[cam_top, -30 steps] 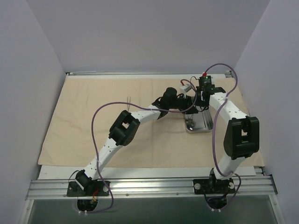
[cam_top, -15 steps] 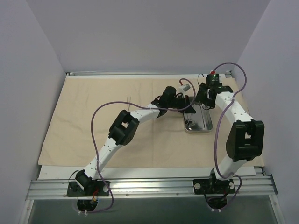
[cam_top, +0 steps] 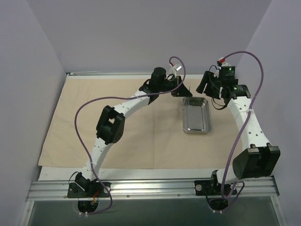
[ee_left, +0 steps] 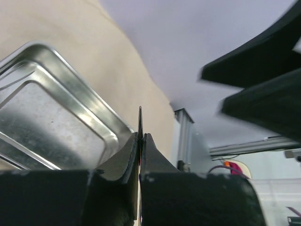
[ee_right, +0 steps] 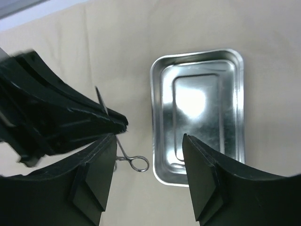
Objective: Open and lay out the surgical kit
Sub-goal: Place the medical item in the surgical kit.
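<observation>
Now the left hand (ee_left: 140, 137) is clamped on a thin instrument (ee_right: 127, 154). The right hand (ee_right: 149, 141) gapes over the tray (cam_top: 196, 115), right of centre.

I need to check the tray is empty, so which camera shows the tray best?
The right wrist view: the tray sits large, seen from above, its floor bare, one corner out of sight. The top view shows the whole tray, but small; the left wrist view catches only one end of the tray.
</observation>
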Controlling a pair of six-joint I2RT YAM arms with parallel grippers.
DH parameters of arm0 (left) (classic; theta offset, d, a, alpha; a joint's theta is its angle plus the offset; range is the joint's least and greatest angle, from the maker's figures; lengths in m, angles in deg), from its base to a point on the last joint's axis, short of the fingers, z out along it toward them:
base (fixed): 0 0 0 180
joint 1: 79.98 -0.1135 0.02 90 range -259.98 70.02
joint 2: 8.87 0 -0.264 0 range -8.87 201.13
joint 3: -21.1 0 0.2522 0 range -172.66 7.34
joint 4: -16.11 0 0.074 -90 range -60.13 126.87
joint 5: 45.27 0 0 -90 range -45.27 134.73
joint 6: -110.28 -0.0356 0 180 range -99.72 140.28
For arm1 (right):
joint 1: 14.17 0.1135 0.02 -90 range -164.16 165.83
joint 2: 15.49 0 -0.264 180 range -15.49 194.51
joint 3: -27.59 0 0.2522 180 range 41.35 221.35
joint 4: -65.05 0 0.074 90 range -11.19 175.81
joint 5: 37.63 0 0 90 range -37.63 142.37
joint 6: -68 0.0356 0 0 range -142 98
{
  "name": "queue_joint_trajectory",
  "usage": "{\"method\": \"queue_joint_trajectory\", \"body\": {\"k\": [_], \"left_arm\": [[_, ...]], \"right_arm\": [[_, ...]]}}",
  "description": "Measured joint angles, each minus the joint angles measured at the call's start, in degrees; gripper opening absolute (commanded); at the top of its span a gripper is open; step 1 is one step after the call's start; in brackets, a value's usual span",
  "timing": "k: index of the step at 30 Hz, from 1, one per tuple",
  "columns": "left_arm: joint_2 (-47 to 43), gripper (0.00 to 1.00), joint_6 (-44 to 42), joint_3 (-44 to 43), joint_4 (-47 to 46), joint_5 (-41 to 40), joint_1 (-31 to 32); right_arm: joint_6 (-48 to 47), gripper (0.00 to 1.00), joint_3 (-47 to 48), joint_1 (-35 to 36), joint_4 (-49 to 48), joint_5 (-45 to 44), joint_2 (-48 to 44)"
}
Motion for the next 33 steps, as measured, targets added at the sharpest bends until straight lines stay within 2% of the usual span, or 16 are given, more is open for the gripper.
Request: {"method": "queue_joint_trajectory", "body": {"k": [3,8,13,18,24,30,33], "left_arm": [[-6.64,0.02,2.45,3.96,-0.20,1.53,-1.79],[-17.38,0.02,6.73,13.18,-0.44,4.61,-6.43],[-22.88,0.02,10.08,21.51,-0.46,6.95,-11.30],[-25.49,0.02,10.71,28.70,0.15,9.29,-12.17],[-26.51,0.02,11.10,31.23,0.44,12.13,-12.61],[-28.46,0.02,11.43,31.50,0.22,12.52,-12.90],[-28.70,0.02,11.56,31.58,0.26,12.46,-13.07]], "right_arm": [[-0.09,0.55,-3.87,2.36,-1.07,5.46,-1.53],[0.59,0.43,-10.27,5.62,-4.76,14.05,-1.60],[2.62,0.42,-13.94,6.58,-10.82,23.93,-1.27],[5.86,0.44,-14.36,7.37,-18.43,31.41,-1.03],[10.47,0.46,-15.23,8.85,-27.26,38.69,0.31],[12.92,0.44,-15.26,11.30,-30.86,42.86,4.48],[13.84,0.40,-15.26,12.00,-32.26,44.52,5.42]]}}
